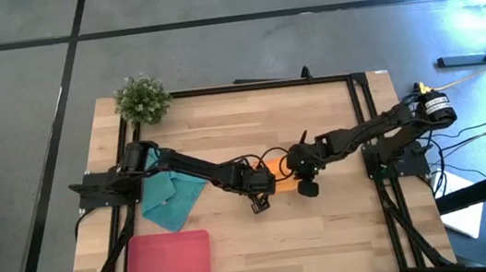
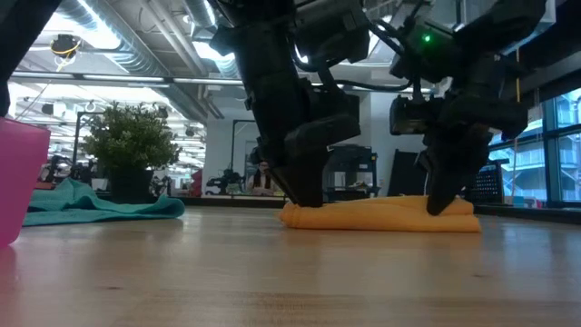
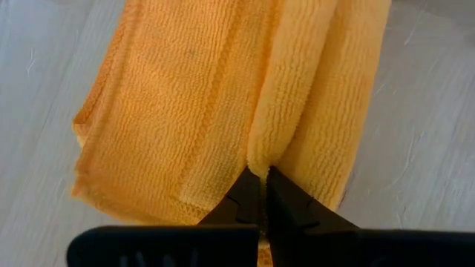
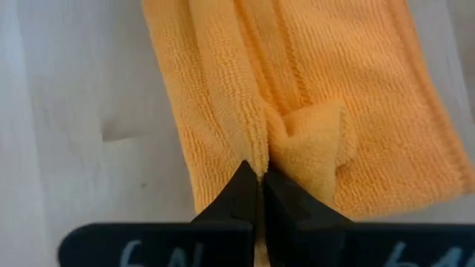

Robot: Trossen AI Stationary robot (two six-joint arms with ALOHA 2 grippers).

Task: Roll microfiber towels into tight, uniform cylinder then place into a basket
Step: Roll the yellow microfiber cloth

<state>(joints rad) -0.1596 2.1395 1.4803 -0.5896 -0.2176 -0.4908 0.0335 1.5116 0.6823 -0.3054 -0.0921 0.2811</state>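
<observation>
Left wrist view shows the left gripper (image 3: 260, 182) with its two dark fingers pressed together, nipping a raised fold of the orange towel (image 3: 185, 111) between the tips. The right gripper (image 4: 258, 178) does the same in its own wrist view: fingers closed on a pinched ridge of the same orange cloth, which bunches into a small pucker just beside the tips.

Seen from the low camera, both grippers come down onto the orange towel (image 2: 381, 215), one at each end of it, and the cloth lies folded flat and low on the wooden table (image 2: 290, 272). From above, the two arms meet near the middle of the table, the left gripper (image 1: 260, 199) and the right gripper (image 1: 304, 182) close to each other, with only a sliver of orange towel (image 1: 274, 165) showing between them.

The teal towel (image 1: 172, 198) lies crumpled and loose near the left arm's base. The pink basket (image 1: 168, 264) sits at the near left edge of the table, just beside the teal towel. A small potted plant (image 1: 141, 99) stands at the far left corner.
</observation>
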